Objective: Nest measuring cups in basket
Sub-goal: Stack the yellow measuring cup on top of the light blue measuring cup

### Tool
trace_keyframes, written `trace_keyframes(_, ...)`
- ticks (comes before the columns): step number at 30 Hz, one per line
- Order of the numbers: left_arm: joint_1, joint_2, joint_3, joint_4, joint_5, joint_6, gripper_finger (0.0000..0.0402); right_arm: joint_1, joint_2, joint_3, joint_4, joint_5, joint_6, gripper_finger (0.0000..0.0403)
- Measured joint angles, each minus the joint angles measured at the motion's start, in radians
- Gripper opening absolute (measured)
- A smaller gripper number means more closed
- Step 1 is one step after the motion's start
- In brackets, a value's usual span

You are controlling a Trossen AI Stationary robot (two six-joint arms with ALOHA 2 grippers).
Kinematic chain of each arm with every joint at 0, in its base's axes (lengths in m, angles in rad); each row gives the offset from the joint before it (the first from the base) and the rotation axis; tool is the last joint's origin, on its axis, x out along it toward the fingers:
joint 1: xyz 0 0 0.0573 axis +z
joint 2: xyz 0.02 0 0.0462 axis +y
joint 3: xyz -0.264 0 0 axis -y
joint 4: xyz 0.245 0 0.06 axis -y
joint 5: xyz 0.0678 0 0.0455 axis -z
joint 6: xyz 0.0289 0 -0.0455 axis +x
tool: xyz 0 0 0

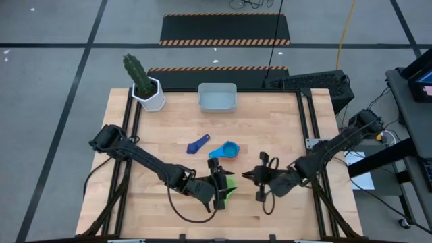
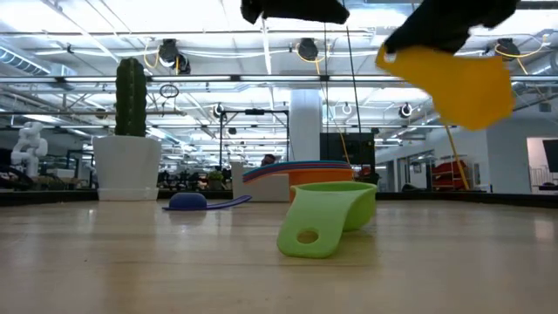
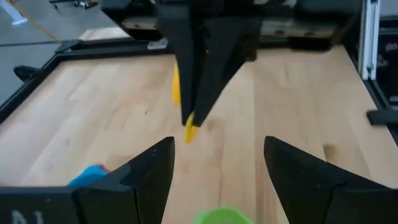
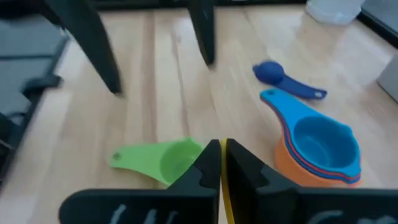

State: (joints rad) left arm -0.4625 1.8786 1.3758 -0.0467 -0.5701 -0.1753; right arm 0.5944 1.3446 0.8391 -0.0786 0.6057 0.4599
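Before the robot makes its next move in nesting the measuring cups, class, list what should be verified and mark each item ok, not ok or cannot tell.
1. Right gripper shut on the yellow cup, lifted off the table: ok.
2. Left gripper open, above the green cup: ok.
3. Green cup free on the table, not yet gripped: ok.
4. Stack of cups, light blue on top, standing upright: ok.
5. Dark blue cup lying apart from the stack: ok.
6. All cups nested in the basket: not ok; none shows inside it.
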Motion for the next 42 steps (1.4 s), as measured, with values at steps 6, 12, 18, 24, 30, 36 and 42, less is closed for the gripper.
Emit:
trace_keyframes(6,0.012,0.029,-0.001,0.043,-0.008,0.005,0.0251,0.058,-0.047,0.0,0.007,0.078,-0.001,0.0)
trace_keyframes(12,0.026,0.078,-0.001,0.187,-0.007,0.021,0.0251,0.076,-0.056,0.001,0.12,0.073,-0.074,0.0)
trace_keyframes(18,0.03,0.12,-0.001,0.265,-0.007,0.091,0.0251,0.089,-0.056,0.001,0.169,0.071,-0.113,0.0)
trace_keyframes(24,0.037,0.118,-0.001,0.362,-0.007,0.094,0.025,0.088,-0.055,0.001,0.184,0.047,-0.113,0.0)
trace_keyframes(30,0.037,0.118,-0.001,0.389,0.001,0.118,0.0242,0.089,-0.054,0.001,0.215,0.044,-0.131,0.0)
trace_keyframes(36,0.04,0.118,-0.001,0.397,0.029,0.121,0.0145,0.089,-0.054,0.001,0.235,0.018,-0.143,0.0)
trace_keyframes(42,0.043,0.118,-0.001,0.405,0.082,0.124,0.0015,0.088,-0.054,0.001,0.235,0.024,-0.159,0.0002)
